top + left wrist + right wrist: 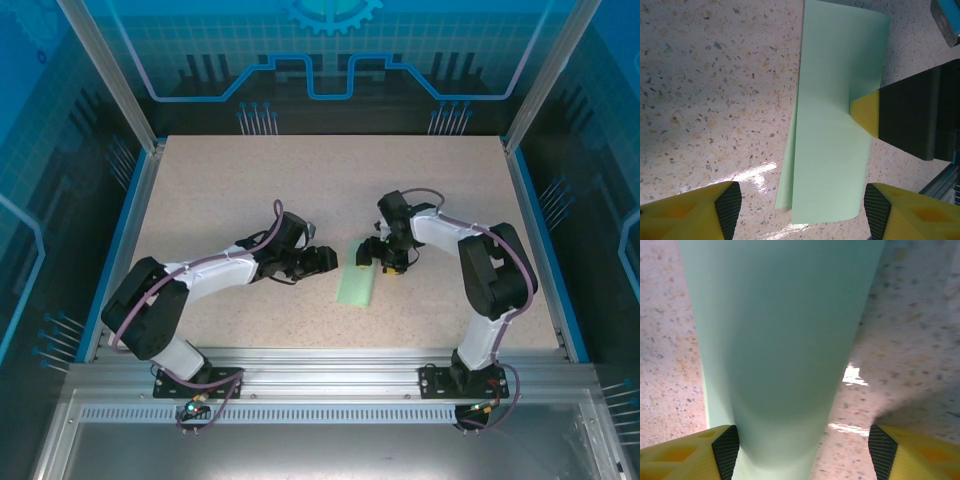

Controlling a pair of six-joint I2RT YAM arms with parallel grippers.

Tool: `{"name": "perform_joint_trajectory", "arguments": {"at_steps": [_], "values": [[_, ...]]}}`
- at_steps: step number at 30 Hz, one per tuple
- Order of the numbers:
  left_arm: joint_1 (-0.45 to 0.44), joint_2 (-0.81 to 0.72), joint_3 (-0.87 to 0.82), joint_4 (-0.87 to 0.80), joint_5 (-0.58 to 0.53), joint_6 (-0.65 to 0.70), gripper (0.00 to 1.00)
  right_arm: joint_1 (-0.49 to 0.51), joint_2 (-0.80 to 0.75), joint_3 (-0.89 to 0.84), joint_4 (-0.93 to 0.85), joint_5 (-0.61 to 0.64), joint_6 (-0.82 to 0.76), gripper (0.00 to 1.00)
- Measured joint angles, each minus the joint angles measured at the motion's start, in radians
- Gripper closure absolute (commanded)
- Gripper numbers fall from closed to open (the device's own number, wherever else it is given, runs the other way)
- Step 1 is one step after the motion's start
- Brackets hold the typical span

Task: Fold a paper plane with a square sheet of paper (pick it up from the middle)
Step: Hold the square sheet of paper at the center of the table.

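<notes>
The square sheet of paper (357, 285), folded double, lies mid-worktop, nearer the near edge. The left tool (328, 260) gapes open just beside it. The right tool (385, 258) is open too, one fingertip (865, 112) touching the paper's edge.

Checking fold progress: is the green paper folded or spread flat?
Folded over: the paper is a narrow strip, with a lower layer's edge peeking out along one side.

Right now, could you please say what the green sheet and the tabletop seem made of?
The green sheet looks like thin matte paper: it is folded over and curls softly. The tabletop seems a glossy speckled laminate or stone composite, reflecting light.
</notes>
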Motion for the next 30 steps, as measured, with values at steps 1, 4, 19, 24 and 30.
{"name": "perform_joint_trajectory", "arguments": {"at_steps": [1, 4, 19, 24, 30], "values": [[0.0, 0.0, 0.0, 0.0, 0.0, 0.0, 0.31, 0.005, 0.001, 0.005, 0.0, 0.0, 0.006, 0.28], [0.0, 0.0, 0.0, 0.0, 0.0, 0.0, 0.31, 0.009, 0.006, 0.016, -0.001, 0.012, 0.018, 0.29], [0.0, 0.0, 0.0, 0.0, 0.0, 0.0, 0.32, 0.01, 0.019, 0.025, -0.024, 0.081, 0.032, 0.29], [0.0, 0.0, 0.0, 0.0, 0.0, 0.0, 0.32, 0.011, 0.034, 0.043, -0.043, 0.087, 0.031, 0.28], [0.0, 0.0, 0.004, 0.0, 0.0, 0.0, 0.32, 0.011, 0.037, 0.048, -0.049, 0.081, 0.016, 0.27]]}}
